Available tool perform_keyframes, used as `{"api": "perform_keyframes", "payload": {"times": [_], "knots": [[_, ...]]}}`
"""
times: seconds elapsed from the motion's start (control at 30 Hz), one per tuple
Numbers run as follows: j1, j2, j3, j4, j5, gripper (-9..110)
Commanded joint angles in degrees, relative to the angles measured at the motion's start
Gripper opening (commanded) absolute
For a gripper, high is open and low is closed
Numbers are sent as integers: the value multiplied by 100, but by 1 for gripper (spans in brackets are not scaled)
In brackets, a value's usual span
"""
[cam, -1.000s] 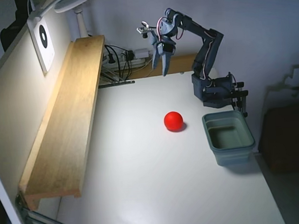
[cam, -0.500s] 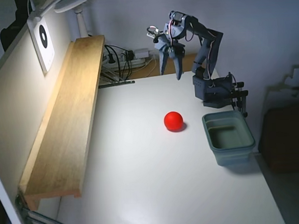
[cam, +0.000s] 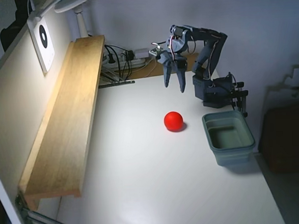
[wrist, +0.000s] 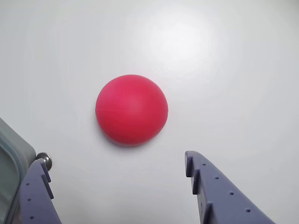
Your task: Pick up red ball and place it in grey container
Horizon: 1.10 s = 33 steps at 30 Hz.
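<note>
The red ball [cam: 173, 120] lies on the white table, left of the grey container [cam: 228, 137], which stands empty near the table's right edge. My gripper [cam: 174, 85] hangs open in the air above and behind the ball, fingers pointing down, holding nothing. In the wrist view the ball [wrist: 131, 109] sits ahead of the gripper [wrist: 116, 161], between the lines of the two purple fingers [wrist: 212, 186]. A corner of the container [wrist: 11, 161] shows at the left edge of the wrist view.
A long wooden shelf [cam: 66, 120] runs along the left wall. Cables and a power strip [cam: 123, 59] lie at the back. The robot's dark base [cam: 215, 90] stands behind the container. The table's right edge drops off by the container.
</note>
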Motion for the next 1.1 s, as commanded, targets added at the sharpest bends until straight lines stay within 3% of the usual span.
{"api": "perform_keyframes", "payload": {"times": [0.0,0.53,1.07], "knots": [[-41,352,479,-340,18,38],[-41,991,2924,-2147,18,38],[-41,38,2762,-2938,18,38]]}}
